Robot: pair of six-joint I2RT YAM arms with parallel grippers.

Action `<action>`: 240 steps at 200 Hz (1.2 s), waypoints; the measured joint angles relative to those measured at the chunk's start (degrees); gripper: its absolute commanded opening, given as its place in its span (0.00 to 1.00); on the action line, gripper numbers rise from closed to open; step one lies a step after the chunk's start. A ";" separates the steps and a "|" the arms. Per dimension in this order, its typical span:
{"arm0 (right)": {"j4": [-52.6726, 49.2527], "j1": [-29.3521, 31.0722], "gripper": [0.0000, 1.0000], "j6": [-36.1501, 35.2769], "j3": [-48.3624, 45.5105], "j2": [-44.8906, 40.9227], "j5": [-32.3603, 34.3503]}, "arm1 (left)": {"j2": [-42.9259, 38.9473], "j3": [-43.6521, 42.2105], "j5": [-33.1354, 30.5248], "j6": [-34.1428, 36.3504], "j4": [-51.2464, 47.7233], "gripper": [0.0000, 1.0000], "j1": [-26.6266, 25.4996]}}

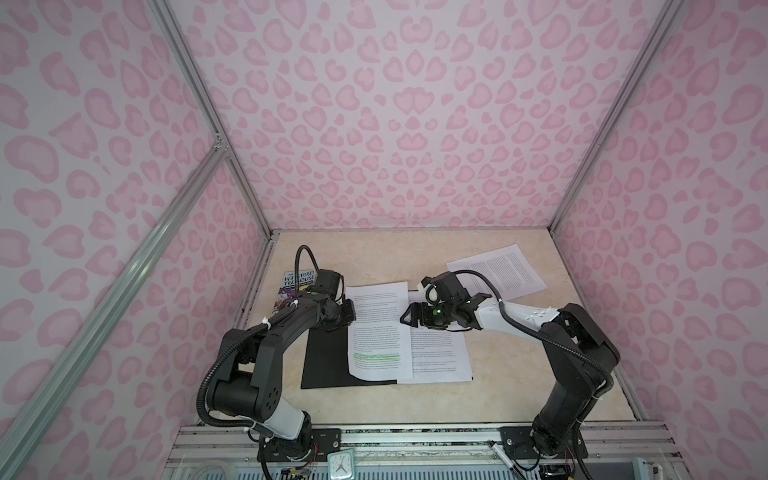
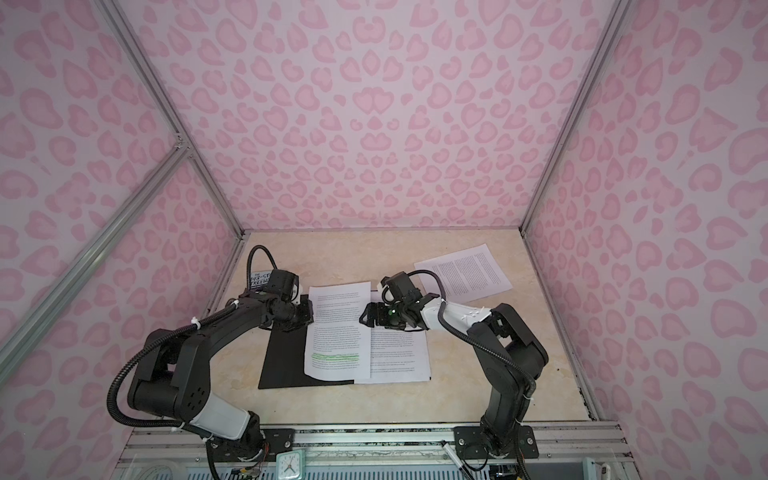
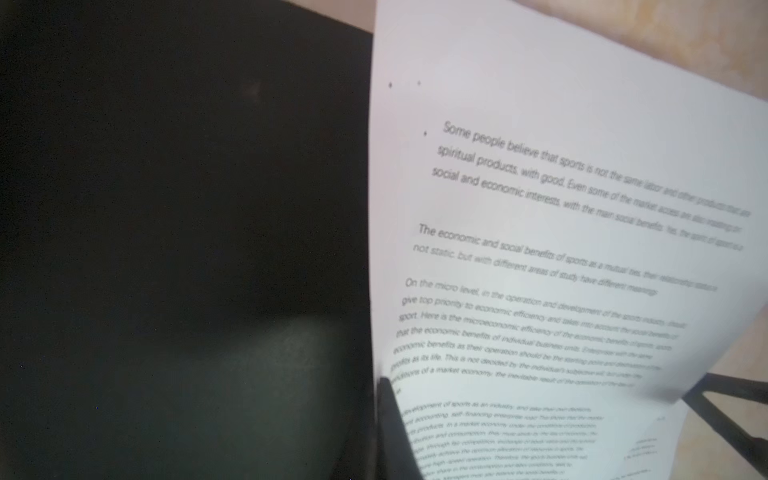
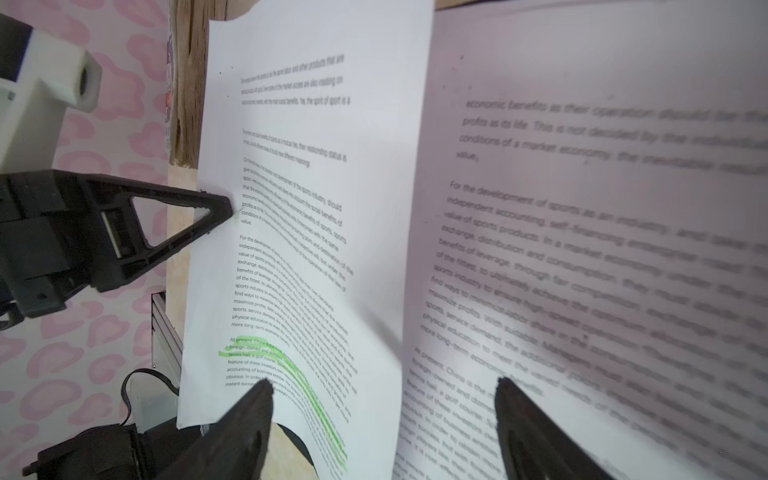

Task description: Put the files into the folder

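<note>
Left arm (image 1: 286, 328) forward with jaws tightly together, right arm (image 1: 519, 318) opposite (jaws wide apart), both wrists low.

Robot test cell, lab-type setup. Pink leopard-print panels (image 1: 395, 124) close in back and both sides of both top views. Aluminium extrusion frame (image 1: 104, 307) runs diagonally at left and up panel corners. Beige marble-look tabletop (image 1: 374, 403) at lower centre. Left arm (image 1: 257, 361) and right arm (image 1: 582, 349) stand on black mounting plates (image 1: 328, 436), on slotted aluminium rail (image 1: 415, 431) along bottom edge. Exposed wiring (image 1: 309, 457) and small desk clock (image 1: 340, 465) sit below rail.
</note>
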 measured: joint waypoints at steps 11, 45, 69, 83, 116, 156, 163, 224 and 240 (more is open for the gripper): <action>1.05 0.55 0.74 0.35 0.22 1.22 -0.59 | 0.04 0.00 0.20 0.00 -0.02 0.04 0.00; 4.22 0.98 0.60 2.82 0.44 4.35 -2.38 | 0.20 0.00 1.09 -0.15 -0.07 0.03 0.00; 6.34 1.38 0.52 3.85 0.28 4.63 -3.52 | 0.31 0.00 1.66 -0.15 -0.07 0.04 0.00; 7.43 1.40 0.45 4.66 -0.11 4.17 -4.24 | 0.44 0.00 1.73 -0.15 -0.07 0.03 0.00; 8.76 1.22 0.29 5.03 -0.63 2.99 -4.85 | 0.55 0.02 2.21 -0.17 -0.07 0.03 0.00; 9.42 1.25 0.00 5.05 -1.01 2.97 -5.25 | 0.44 0.31 3.80 -0.24 0.04 0.03 0.09; 9.40 1.16 0.00 5.31 -1.03 2.97 -5.27 | 0.20 0.31 4.24 -0.48 0.09 0.04 0.11; 7.56 0.17 0.00 4.48 -1.05 0.04 -5.25 | -2.43 1.46 8.22 -0.59 0.59 0.18 0.15; 6.38 -0.85 0.00 3.80 -1.68 -2.58 -5.49 | -3.78 1.49 9.46 -0.57 0.59 0.28 0.17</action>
